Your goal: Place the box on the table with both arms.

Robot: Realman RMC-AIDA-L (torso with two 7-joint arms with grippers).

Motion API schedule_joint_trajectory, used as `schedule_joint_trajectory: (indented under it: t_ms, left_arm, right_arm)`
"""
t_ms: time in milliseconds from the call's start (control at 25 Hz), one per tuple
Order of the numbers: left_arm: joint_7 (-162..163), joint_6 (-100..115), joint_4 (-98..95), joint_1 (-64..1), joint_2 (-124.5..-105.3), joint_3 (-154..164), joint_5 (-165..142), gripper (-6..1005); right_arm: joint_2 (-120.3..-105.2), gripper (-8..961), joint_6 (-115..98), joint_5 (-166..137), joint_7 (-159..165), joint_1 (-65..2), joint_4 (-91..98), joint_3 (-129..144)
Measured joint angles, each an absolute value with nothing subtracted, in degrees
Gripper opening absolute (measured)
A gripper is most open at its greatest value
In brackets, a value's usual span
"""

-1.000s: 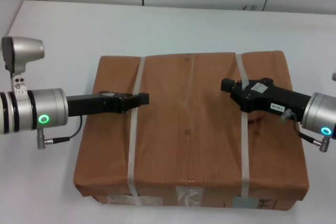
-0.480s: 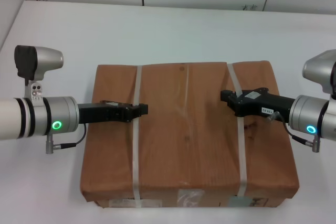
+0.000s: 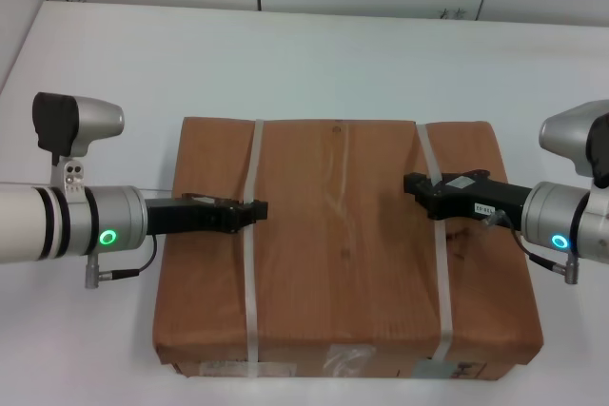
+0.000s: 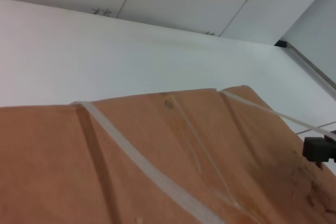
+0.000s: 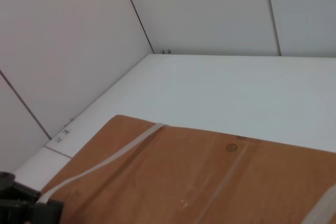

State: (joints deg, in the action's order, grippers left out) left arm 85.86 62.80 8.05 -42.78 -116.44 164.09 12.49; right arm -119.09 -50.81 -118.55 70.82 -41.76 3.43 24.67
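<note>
Head view: the box (image 3: 347, 244) sits at the lower centre of the white desk (image 3: 314, 54), its labelled front face toward 6 o'clock. Two white straps run from 12 to 6 over its top. The left gripper (image 3: 255, 210) reaches in from 9 o'clock, its tip right at the left strap (image 3: 249, 273). The right gripper (image 3: 415, 184) comes in from 3 o'clock and its tip meets the right strap (image 3: 435, 235). Each seems hooked on or clenched around its strap, and the fingers are pinched shut. I cannot tell whether the box's underside already rests on the desk.

Left wrist view: the box top fills the lower half, with a strap crossing it diagonally. The right gripper's black tip shows at 4 o'clock, by the far strap. Bare desk lies beyond.

Right wrist view: the box top again, desk beyond toward 12. The left gripper's dark tip sits at 8 o'clock, at the end of a strap.

Risk, as I judge it: the straps are thin and slippery. If one arm lowers faster or lets go first, the box could tilt, drop a corner hard or slide. A strap could also snag on the fingers as they pull away and drag the box.
</note>
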Motion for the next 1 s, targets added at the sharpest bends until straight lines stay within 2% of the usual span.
schedule_joint_trajectory:
  t_ms: [120, 360, 400, 560, 800, 840, 1000]
  left_arm:
    - [85.9, 62.4, 8.0, -42.7, -116.46, 164.1, 12.5, 94]
    - [84.8, 62.4, 7.6, -42.5, -116.46, 164.1, 12.3, 195]
    - [84.5, 62.4, 7.6, -42.5, -116.46, 164.1, 12.2, 215]
    - [84.0, 62.5, 7.7, -42.4, -116.46, 164.1, 11.3, 401]
    - [83.0, 62.5, 8.1, -41.9, -116.34, 164.1, 11.2, 651]
    - [82.8, 62.9, 8.1, -41.7, -116.19, 164.0, 11.4, 692]
    - [82.0, 64.9, 8.2, -41.2, -115.56, 163.6, 11.6, 741]
  right_arm:
    - [-119.09, 21, -49.7, -117.9, 70.8, -41.5, 3.3, 24.3]
    - [-119.09, 171, -48.9, -115.7, 70.8, -40.4, 3.4, 24.1]
    - [-119.09, 220, -48.9, -115.5, 70.8, -40.3, 3.5, 24.0]
    - [-119.09, 416, -48.4, -115.0, 70.8, -39.7, 3.6, 23.7]
    - [-119.09, 658, -48.3, -113.8, 70.8, -38.6, 3.9, 23.4]
    - [-119.09, 661, -48.5, -113.7, 70.8, -38.3, 3.9, 23.4]
    - [-119.05, 674, -48.6, -113.5, 70.8, -37.3, 4.5, 22.8]
